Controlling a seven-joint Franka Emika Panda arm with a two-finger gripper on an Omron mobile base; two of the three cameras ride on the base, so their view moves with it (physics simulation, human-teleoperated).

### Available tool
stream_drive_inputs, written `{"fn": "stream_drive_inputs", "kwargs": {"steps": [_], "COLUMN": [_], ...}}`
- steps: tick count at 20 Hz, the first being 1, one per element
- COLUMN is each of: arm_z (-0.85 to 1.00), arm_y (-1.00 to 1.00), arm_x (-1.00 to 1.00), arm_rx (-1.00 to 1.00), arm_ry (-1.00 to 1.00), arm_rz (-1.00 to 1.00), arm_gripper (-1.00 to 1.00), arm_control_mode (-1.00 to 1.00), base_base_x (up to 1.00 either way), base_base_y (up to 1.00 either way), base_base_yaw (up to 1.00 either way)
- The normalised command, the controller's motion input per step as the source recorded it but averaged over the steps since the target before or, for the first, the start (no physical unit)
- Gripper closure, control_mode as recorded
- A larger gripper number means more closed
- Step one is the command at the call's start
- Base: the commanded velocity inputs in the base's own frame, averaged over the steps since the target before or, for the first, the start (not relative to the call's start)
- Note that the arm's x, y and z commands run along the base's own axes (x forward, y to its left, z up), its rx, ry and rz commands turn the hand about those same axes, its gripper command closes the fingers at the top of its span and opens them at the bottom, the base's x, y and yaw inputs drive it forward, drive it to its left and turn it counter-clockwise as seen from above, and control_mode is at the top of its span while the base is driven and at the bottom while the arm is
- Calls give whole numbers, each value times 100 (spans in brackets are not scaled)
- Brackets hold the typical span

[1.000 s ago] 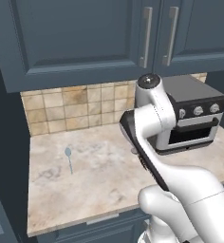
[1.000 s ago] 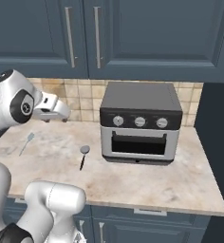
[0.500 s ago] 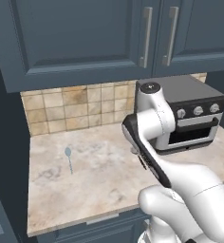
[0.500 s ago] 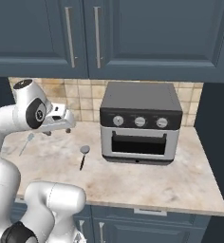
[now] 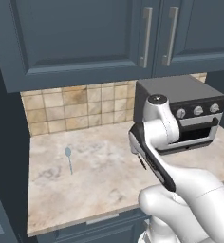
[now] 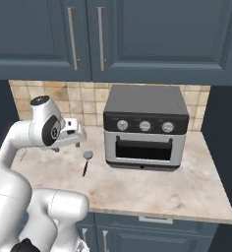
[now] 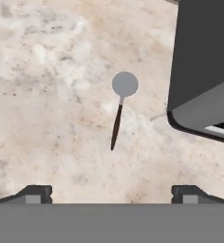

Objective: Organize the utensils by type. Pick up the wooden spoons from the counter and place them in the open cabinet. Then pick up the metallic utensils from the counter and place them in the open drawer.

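A small utensil with a round silver head and thin black handle (image 7: pixel 119 107) lies on the beige marbled counter (image 5: pixel 99 175), just left of the toaster oven. It appears again in the right base view as the round-headed utensil (image 6: pixel 86 160). My gripper (image 7: pixel 111 194) hovers above it, open, with nothing between its fingertips (image 7: pixel 35 193). In the right base view the gripper (image 6: pixel 70 141) hangs just up and left of that utensil. A small silver-blue spoon (image 5: pixel 68 158) lies further left on the counter. The wooden spoons, the open cabinet and the open drawer are out of view.
A grey toaster oven (image 6: pixel 145 127) stands on the counter's right half against the tan tile backsplash (image 5: pixel 76 107). Closed slate-blue wall cabinets (image 6: pixel 137 34) with silver bar handles hang above. My own arm (image 5: pixel 154 142) blocks the counter's middle in the left base view.
The arm has swung right, from above the silver-blue spoon's side toward the toaster oven. The gripper now hangs over the round-headed utensil, still open.
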Motion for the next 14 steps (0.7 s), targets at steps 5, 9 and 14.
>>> {"fn": "stream_drive_inputs", "kwargs": {"steps": [5,9,14], "arm_z": [-40,-34,-24], "arm_y": [-17,-10,-12], "arm_x": [5,27,31], "arm_rx": [1,3,3], "arm_ry": [0,8,5], "arm_rz": [0,-5,-1], "arm_gripper": [-100,-100,-100], "arm_control_mode": [-100,-100,-100], "base_base_x": [0,0,0], "base_base_y": [0,0,0], "base_base_yaw": [0,0,0]}}
